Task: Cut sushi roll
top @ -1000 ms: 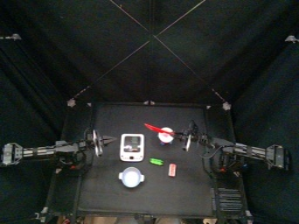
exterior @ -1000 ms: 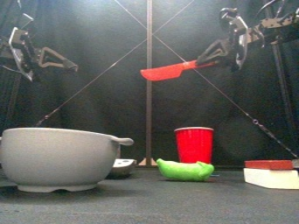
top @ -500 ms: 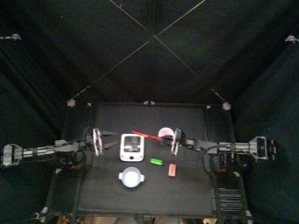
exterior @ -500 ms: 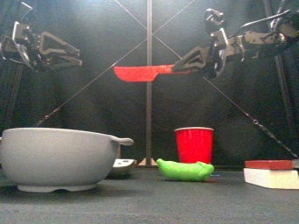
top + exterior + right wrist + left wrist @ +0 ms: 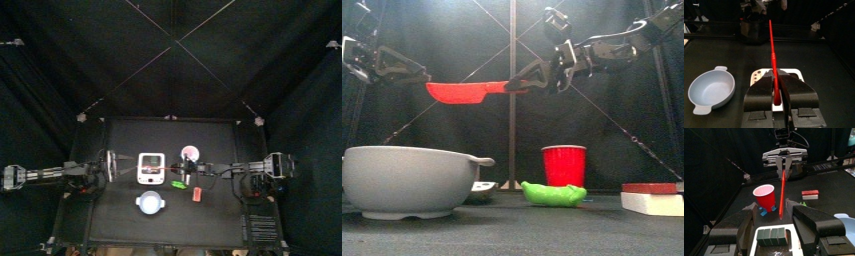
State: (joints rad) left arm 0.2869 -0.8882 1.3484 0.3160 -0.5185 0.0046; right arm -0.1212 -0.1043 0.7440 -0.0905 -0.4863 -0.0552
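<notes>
The sushi roll (image 5: 773, 234), dark and stubby, lies on the white board (image 5: 151, 166) at the table's left of middle. My left gripper (image 5: 774, 215) hovers open high above the table, neither jaw touching the roll. My right gripper (image 5: 775, 86) is shut on the handle of a red knife (image 5: 468, 92). The blade (image 5: 772, 45) runs level, high above the board, and points toward the left arm. In the front view the right gripper (image 5: 553, 70) hangs at upper middle and the left gripper (image 5: 382, 66) at the upper left.
A red cup (image 5: 191, 153) stands to the right of the board. A small green piece (image 5: 178, 184) and a reddish block (image 5: 197, 194) lie to the board's right. A grey bowl (image 5: 150, 204) sits at the front. Black curtains close in the table's edges.
The right arm has carried the knife leftward and lower, from beside the cup to over the board. The left gripper's jaws have spread wide.
</notes>
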